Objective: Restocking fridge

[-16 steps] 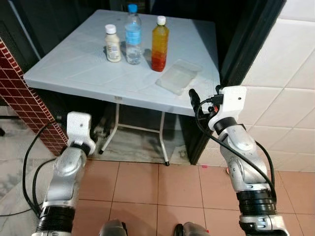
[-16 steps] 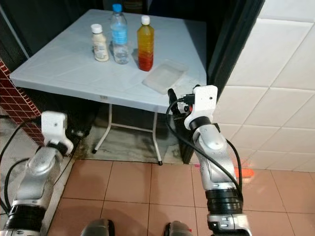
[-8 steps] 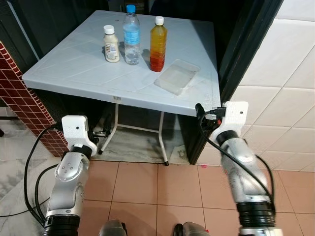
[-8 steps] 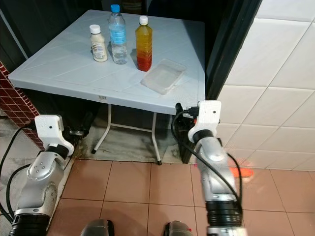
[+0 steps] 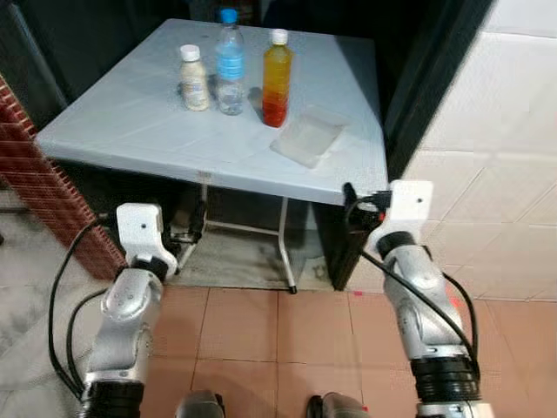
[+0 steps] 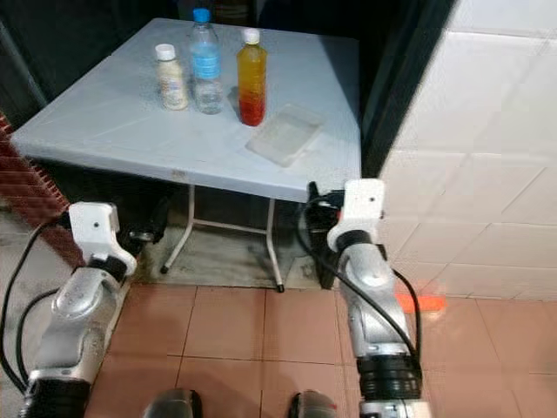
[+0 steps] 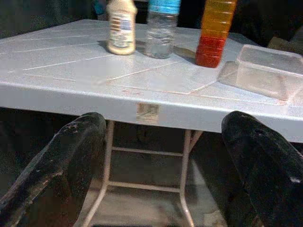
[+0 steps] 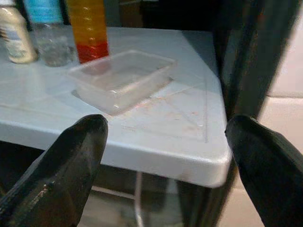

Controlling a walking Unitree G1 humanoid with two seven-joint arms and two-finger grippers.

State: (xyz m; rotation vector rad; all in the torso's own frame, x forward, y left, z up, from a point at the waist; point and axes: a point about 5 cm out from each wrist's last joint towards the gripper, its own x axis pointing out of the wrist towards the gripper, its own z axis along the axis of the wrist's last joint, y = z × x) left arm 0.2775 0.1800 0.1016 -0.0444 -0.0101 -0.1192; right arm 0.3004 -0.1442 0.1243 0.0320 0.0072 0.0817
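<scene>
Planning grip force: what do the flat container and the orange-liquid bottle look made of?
Flat container: clear, thin plastic, slightly frosted; the table shows through it. Orange bottle: transparent, glossy plastic, likely; the liquid is visible, white cap.

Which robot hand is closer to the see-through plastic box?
Right. The right gripper hangs open just in front of the table edge near the clear plastic box. The left gripper is open too, lower and farther off in front of the table's near edge.
</scene>
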